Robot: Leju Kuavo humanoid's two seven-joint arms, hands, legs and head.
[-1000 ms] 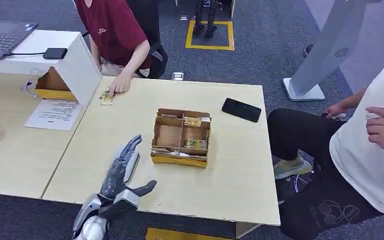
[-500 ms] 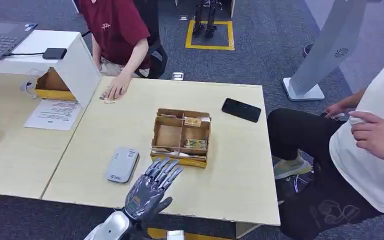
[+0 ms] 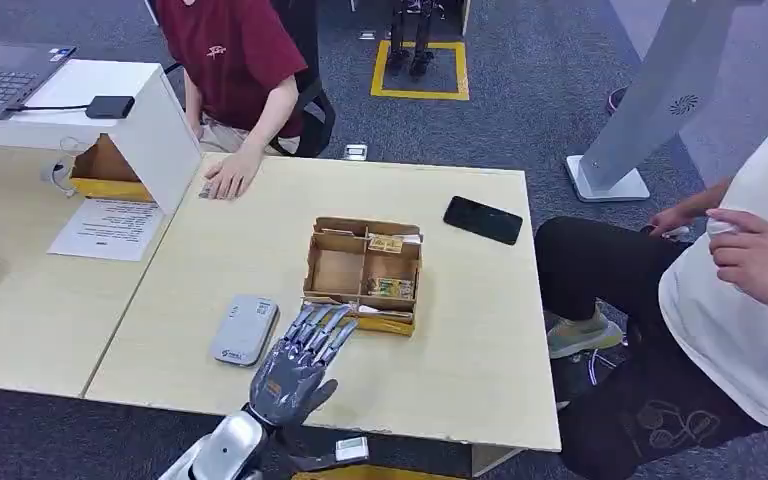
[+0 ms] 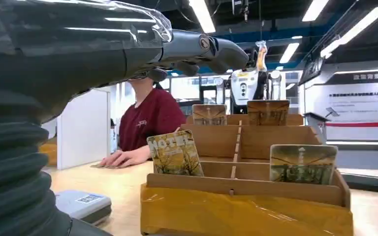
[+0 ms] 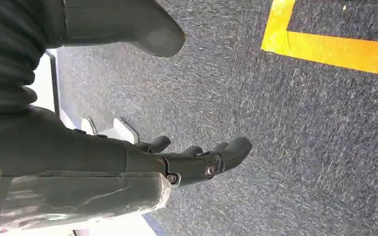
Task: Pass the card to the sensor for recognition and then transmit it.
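Observation:
A cardboard card box (image 3: 363, 273) stands mid-table with picture cards upright in its compartments; the left wrist view shows a "NOTE" card (image 4: 174, 154) and a landscape card (image 4: 302, 163) at the box's near side. A grey card sensor (image 3: 245, 329) lies flat on the table to the left of the box. My left hand (image 3: 295, 365) hovers open, fingers stretched toward the box's near left corner, holding nothing. My right hand (image 5: 128, 162) hangs over the carpet floor, fingers loosely extended, empty.
A person in red sits at the far side with a hand (image 3: 226, 178) flat on the table over small cards. A black phone (image 3: 483, 219) lies at the far right. Another person in white sits at the right. A white stand (image 3: 150, 130) and paper sheet (image 3: 110, 228) are at left.
My left hand swung from over the sensor rightward to the box's near left corner, uncovering the sensor. The person in red laid a hand over the small cards.

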